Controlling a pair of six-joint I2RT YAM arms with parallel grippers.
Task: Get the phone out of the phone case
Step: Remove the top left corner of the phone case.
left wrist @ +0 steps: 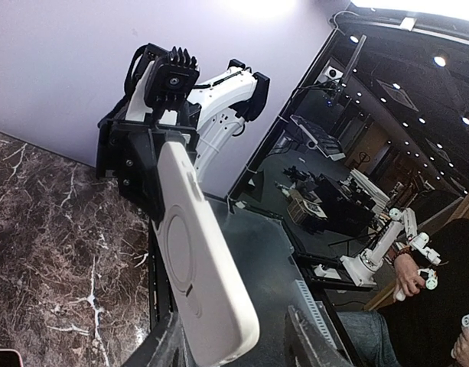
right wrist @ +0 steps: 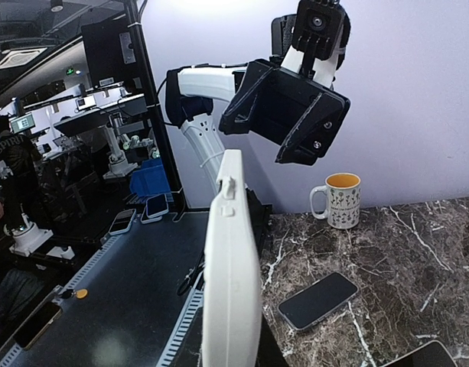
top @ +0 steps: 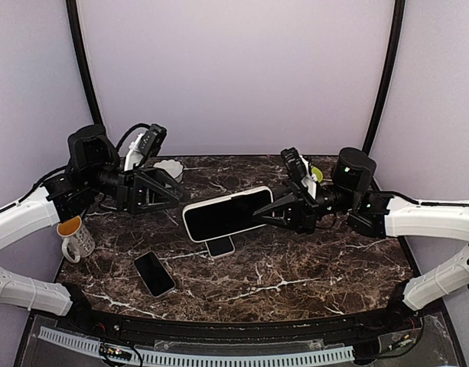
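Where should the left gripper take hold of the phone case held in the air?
Grip the phone case at its free left end, coming from the left. The right gripper pinches the other end, and the case points lengthwise toward the left gripper.

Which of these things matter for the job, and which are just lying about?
In the job: case; right end effector gripping it; left end effector at its other end.
Lying about: mug; loose phone; white dish.

Phone case point(top: 226, 214) over table point(top: 311, 275) ctr; loose phone point(top: 154, 273) front-left, mug point(top: 76, 237) at L edge.
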